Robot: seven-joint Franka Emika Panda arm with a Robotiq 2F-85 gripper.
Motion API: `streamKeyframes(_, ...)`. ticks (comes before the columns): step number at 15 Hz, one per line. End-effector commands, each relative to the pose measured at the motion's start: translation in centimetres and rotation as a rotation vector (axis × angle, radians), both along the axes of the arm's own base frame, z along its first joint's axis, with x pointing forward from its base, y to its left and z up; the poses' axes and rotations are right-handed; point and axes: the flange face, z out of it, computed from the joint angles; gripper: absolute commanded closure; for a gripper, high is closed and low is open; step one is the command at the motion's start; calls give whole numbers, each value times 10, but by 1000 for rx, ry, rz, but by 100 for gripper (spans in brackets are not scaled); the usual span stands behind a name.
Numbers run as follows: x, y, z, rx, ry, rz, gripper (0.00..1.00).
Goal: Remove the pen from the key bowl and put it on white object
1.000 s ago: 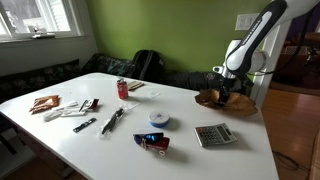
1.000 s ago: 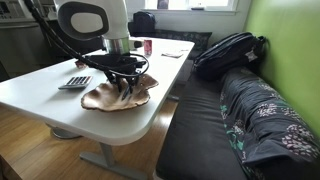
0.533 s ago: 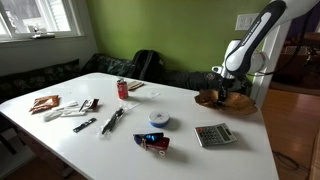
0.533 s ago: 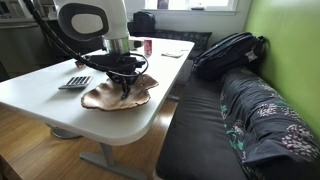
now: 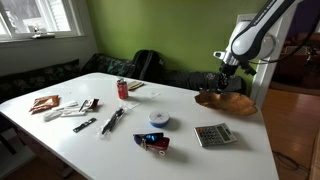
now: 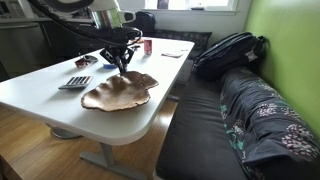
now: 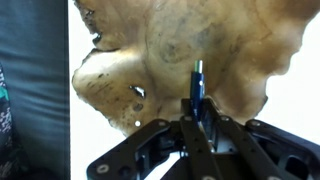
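Note:
The brown wooden key bowl [image 5: 226,101] sits at the table's end; it also shows in the other exterior view [image 6: 120,91] and fills the wrist view [image 7: 170,45]. My gripper [image 5: 221,70] hangs above the bowl, shut on a dark blue pen [image 7: 197,85] that points down from the fingers [image 7: 197,122]. In an exterior view the gripper [image 6: 122,58] is clear of the bowl's rim. The small round white object [image 5: 159,118] with a bluish patch lies mid-table, well away from the gripper.
A grey calculator [image 5: 213,135] lies beside the bowl and also shows in the other exterior view [image 6: 75,82]. A red can [image 5: 123,89], dark markers [image 5: 112,120], a blue-red object [image 5: 153,143] and packets [image 5: 45,103] lie further along. A backpack [image 6: 228,52] sits on the couch.
The gripper was down in the bowl; it has risen straight up with the pen held in its fingers. The bowl has stayed in place.

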Motion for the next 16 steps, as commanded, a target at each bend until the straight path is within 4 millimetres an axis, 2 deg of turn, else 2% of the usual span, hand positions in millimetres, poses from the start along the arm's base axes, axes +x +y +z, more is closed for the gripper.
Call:
streamKeyframes(1,-11,43,46,1,-62,96,97)
streamKeyframes(4,7,100,74,3,-57,198,97)
streamKeyframes(6,13,131,81,14,-11,268,97)
streamKeyframes(7,10,114,75,5,-50,226,86)
streamKeyframes(9,14,139,83,12,-34,272,86)
streamKeyframes(13,16,134,82,11,-32,264,86)
streamKeyframes(14,16,133,82,11,-31,262,97)
streamKeyframes(16,36,163,74,8,-7,220,97)
